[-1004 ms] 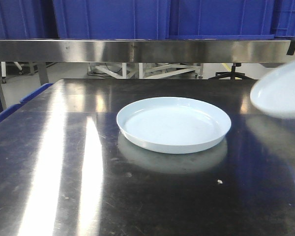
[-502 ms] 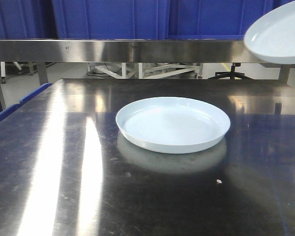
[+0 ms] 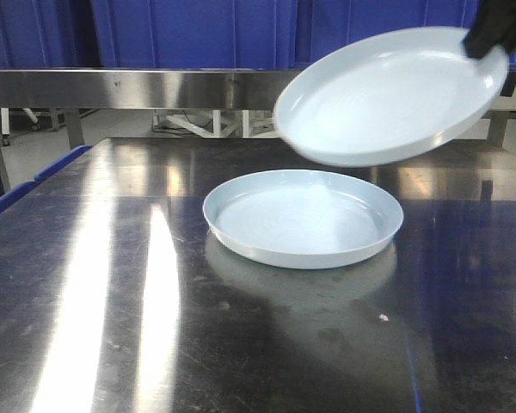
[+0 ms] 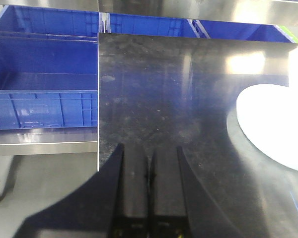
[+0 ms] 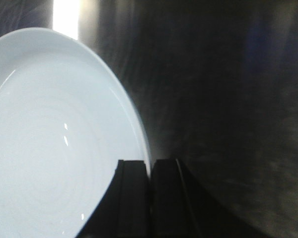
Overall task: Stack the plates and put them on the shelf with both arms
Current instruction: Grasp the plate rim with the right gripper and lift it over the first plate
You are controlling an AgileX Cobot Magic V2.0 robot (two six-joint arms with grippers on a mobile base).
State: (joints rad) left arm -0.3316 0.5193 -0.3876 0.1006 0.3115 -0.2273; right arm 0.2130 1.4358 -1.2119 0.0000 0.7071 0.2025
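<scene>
One pale bluish-white plate (image 3: 303,217) lies flat on the dark steel table (image 3: 112,284); its edge also shows in the left wrist view as the plate (image 4: 278,131). A second plate (image 3: 387,95) hangs tilted in the air above and slightly right of it, held by its far right rim in my right gripper (image 3: 490,39). In the right wrist view that gripper (image 5: 150,166) is shut on the plate's rim, with the plate (image 5: 54,148) filling the left half. My left gripper (image 4: 150,163) is shut with nothing in it, held well above the table, out of the front view.
A steel shelf rail (image 3: 198,88) runs across the back with blue crates (image 3: 198,34) on it. More blue crates (image 4: 39,99) sit left of the table's edge. A small white crumb (image 3: 383,317) lies on the table in front of the lying plate.
The held plate has swung in from the right edge, up and then leftwards, and now hovers over the lying plate. The lying plate has stayed put.
</scene>
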